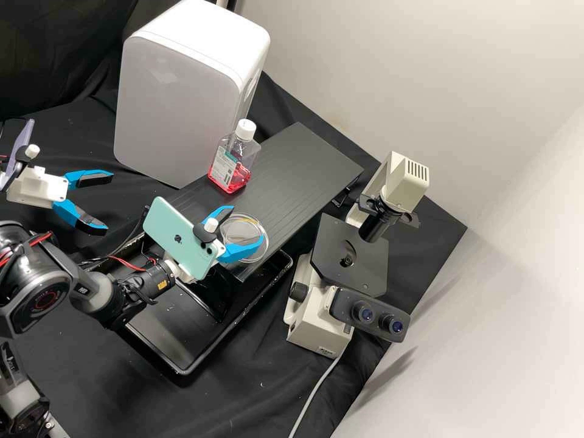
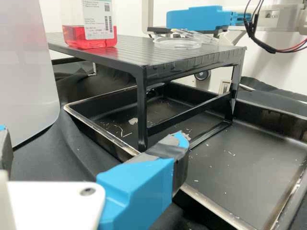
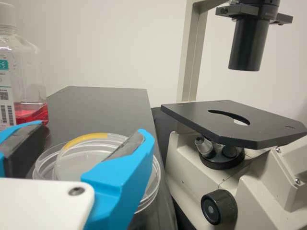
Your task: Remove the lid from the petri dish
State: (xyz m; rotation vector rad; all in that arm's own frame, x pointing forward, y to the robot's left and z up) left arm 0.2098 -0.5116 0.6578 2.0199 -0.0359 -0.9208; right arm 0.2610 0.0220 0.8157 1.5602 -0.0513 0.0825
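A clear petri dish (image 1: pixel 242 231) sits near the front end of a black raised platform (image 1: pixel 298 176). My right gripper (image 1: pixel 246 227) straddles the dish, its blue fingers pressed on opposite edges of the lid (image 3: pixel 96 155). The lid sits slightly tilted over the dish base (image 3: pixel 43 165) between those fingers (image 3: pixel 127 160). From the left wrist view, the same gripper (image 2: pixel 201 17) hovers over the dish (image 2: pixel 176 42). My left gripper (image 1: pixel 108 204) hangs open and holds nothing, to the left of the platform and in front of the white box; its own fingers (image 2: pixel 158 167) are near the tray corner.
A bottle of red liquid (image 1: pixel 232 159) stands on the platform behind the dish. A big white box (image 1: pixel 182 85) stands at the back left. A microscope (image 1: pixel 359 255) is right of the platform. The platform stands in a black tray (image 1: pixel 182 359).
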